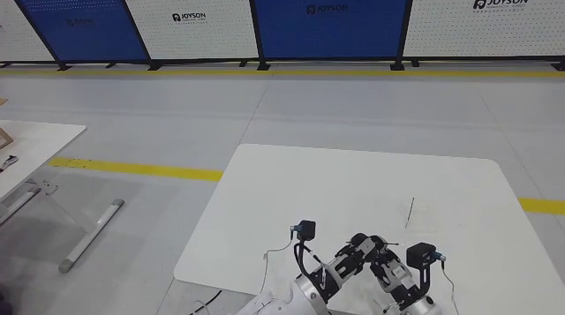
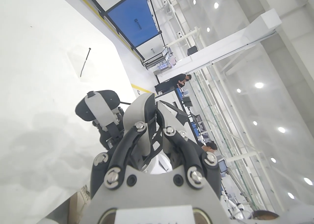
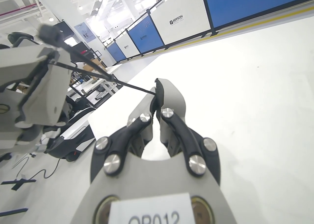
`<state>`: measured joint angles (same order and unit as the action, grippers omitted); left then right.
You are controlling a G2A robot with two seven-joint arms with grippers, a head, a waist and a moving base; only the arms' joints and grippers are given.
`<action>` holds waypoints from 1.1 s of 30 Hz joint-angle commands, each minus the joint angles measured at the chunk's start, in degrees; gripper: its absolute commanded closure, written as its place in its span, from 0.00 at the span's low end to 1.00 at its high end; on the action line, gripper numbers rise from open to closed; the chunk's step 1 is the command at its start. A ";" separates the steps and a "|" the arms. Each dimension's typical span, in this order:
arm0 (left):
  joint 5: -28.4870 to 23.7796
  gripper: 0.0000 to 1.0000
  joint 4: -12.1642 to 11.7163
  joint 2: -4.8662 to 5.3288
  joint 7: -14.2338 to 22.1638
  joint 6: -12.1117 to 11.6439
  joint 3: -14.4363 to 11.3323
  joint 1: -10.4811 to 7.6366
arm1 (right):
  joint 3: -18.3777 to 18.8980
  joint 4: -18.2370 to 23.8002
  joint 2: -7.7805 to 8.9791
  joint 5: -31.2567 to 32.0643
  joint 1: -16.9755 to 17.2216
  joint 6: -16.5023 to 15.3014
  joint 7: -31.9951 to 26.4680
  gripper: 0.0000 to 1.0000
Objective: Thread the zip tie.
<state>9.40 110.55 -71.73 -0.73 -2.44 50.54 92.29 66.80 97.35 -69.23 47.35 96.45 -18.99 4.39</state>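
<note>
A black zip tie [image 3: 127,85] is stretched in the air between my two grippers, low over the near edge of the white table [image 1: 353,183]. My right gripper [image 3: 157,90] is shut on one end of its strap. My left gripper [image 3: 52,61] holds the other part, and a second strand runs up past it to the blurred black head [image 3: 47,33]. From the left wrist, my left gripper [image 2: 155,102] is shut, with the thin strap [image 2: 125,103] running over to the right gripper [image 2: 103,107]. From above, the left gripper [image 1: 361,246] and the right gripper [image 1: 381,250] are close together.
A second black zip tie [image 1: 410,212] [image 2: 85,62] lies flat on the table beyond the grippers, towards the right side. Another white table [image 1: 35,143] stands off to the left across a gap of floor. Pegboard panels [image 1: 327,6] line the far side.
</note>
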 commanded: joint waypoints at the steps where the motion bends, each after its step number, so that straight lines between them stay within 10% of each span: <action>1: 0.11 1.00 0.07 0.04 0.05 -0.07 0.06 0.10 | -0.01 -0.04 -0.01 0.03 0.00 -0.05 0.00 1.00; 33: 2.67 1.00 3.41 0.84 -0.47 -2.44 0.43 3.18 | -0.19 -0.30 -0.21 1.84 -0.12 0.97 0.61 1.00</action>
<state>11.94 113.87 -70.91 -1.23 -4.83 50.99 95.39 66.60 97.02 -69.44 49.16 96.33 -18.03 5.00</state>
